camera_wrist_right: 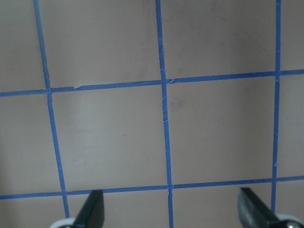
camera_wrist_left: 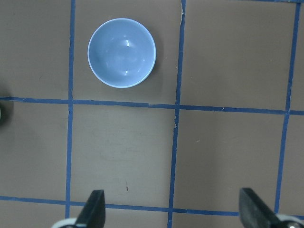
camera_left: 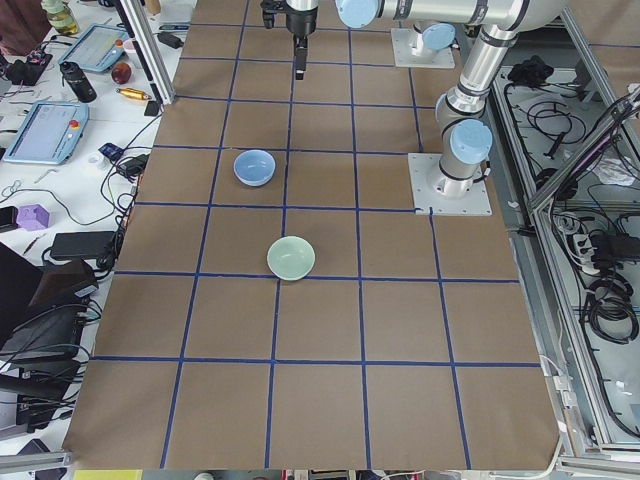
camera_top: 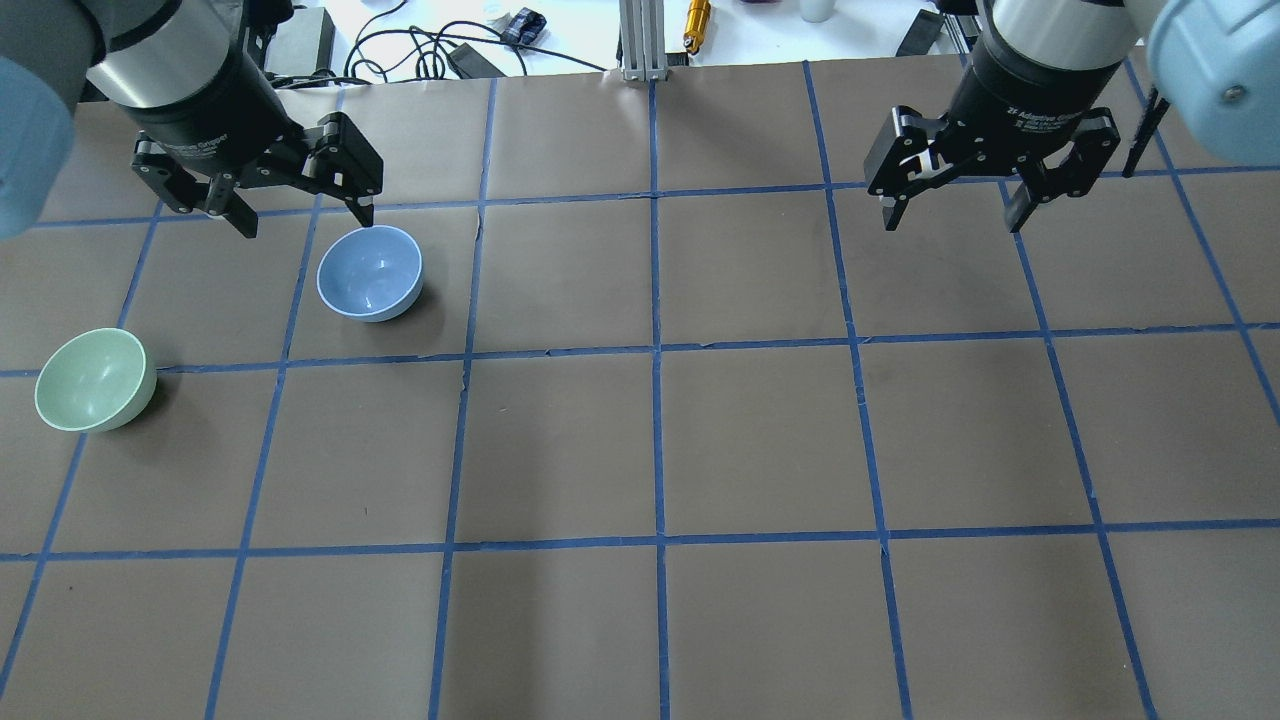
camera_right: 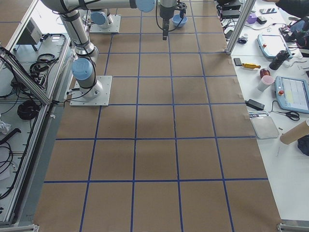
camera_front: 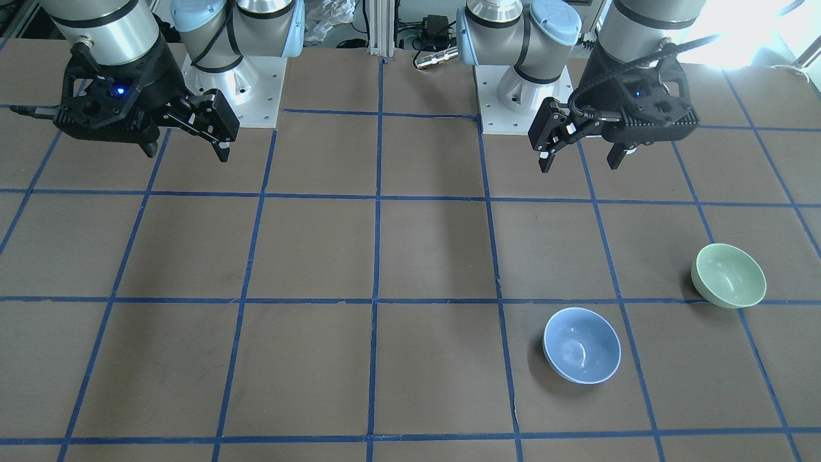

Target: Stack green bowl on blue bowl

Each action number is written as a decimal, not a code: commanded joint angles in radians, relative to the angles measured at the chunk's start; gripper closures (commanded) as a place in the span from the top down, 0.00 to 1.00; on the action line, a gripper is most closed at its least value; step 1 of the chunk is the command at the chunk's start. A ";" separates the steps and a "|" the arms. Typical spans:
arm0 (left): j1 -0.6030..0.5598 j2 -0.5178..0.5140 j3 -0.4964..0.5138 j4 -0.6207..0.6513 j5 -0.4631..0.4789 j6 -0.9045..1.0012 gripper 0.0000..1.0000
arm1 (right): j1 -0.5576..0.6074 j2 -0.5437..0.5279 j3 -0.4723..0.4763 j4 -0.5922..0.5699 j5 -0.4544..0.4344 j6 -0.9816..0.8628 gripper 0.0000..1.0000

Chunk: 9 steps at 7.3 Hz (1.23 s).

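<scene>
Faintly, "Adaptive Gripper" lettering above the right fingers (camera_top: 1025, 200) (spread apart)

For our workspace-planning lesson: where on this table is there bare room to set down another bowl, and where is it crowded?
Bare: the table half under the right tool, plus the centre squares. Crowded: the robot's left side, where the blue bowl and the green bowl stand apart, not touching.

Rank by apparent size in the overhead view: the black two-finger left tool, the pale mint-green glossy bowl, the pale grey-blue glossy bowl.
1. Black two-finger left tool, largest.
2. Pale mint-green glossy bowl and pale grey-blue glossy bowl: nearly alike; green looks slightly bigger but lies nearer the camera, so unranked.
</scene>
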 commanded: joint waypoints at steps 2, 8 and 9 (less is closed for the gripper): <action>0.004 0.005 0.001 0.001 -0.008 0.013 1.00 | 0.000 0.000 0.000 0.000 0.000 0.000 1.00; 0.109 0.003 -0.005 -0.009 -0.005 0.166 1.00 | 0.000 0.000 0.000 0.000 0.000 0.000 1.00; 0.179 -0.015 -0.019 -0.009 -0.017 0.204 1.00 | 0.000 0.000 0.000 0.000 0.000 0.000 1.00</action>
